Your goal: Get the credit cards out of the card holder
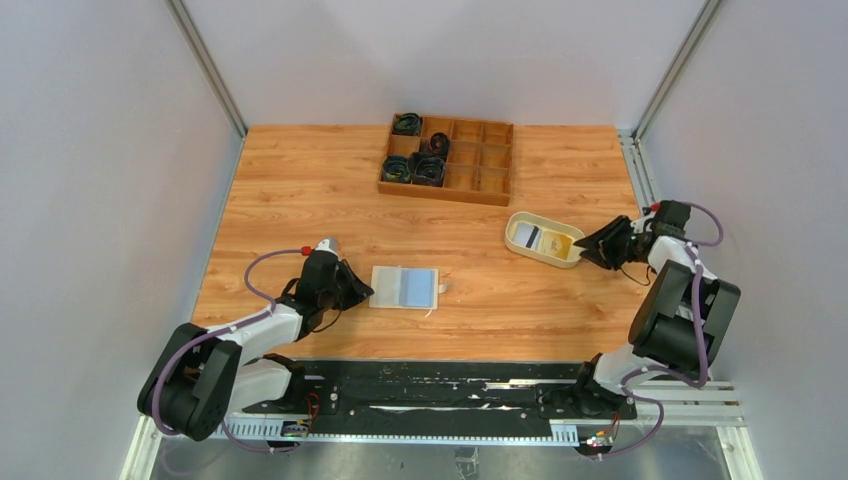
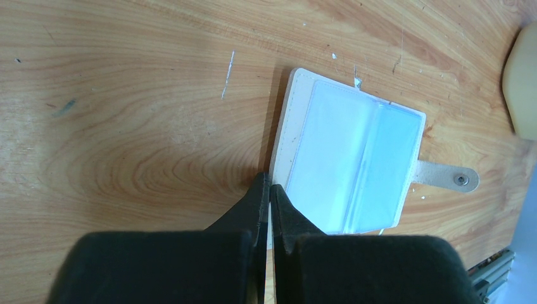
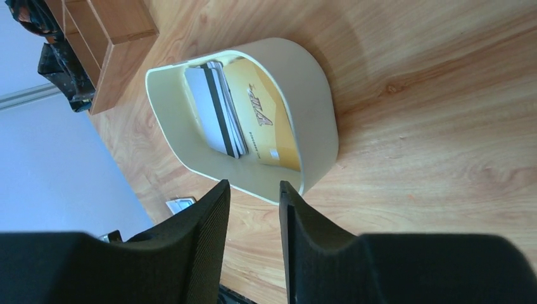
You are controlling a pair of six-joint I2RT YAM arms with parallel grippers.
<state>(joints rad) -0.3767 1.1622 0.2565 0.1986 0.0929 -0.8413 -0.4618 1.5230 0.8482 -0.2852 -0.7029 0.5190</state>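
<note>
Wood-grain table (image 1: 300, 180) underneath. With the left gripper (image 1: 362, 290) pressed shut, touched the 9 o'clock edge of the flat, opened card holder (image 1: 405, 287). Saw credit cards (image 1: 545, 238) stacked in the cream tray (image 3: 310, 101) toward 3 o'clock, right gripper (image 1: 585, 245) parted at its rim.

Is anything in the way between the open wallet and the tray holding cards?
Nothing visible: only bare table lies between the card holder and the cream tray. The right end effector sits on the tray's far side.
</note>
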